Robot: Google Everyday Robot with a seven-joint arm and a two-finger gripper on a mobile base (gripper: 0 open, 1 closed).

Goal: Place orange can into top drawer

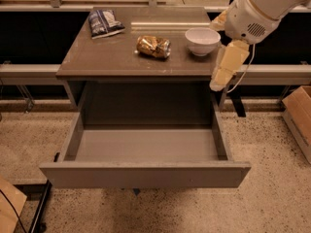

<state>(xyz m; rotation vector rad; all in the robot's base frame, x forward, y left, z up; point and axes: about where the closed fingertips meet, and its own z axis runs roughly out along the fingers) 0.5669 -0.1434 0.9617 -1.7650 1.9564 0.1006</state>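
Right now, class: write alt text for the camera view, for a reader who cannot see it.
A crushed orange can lies on a brown cabinet top between a snack bag and a white bowl, above the open, empty top drawer. The claw hangs at the cabinet's right edge, beside the bowl.

No legible print on the snack bag [104, 22] or orange can [153, 46]; end effector [216, 84] hangs at the table's [97, 58] right edge.
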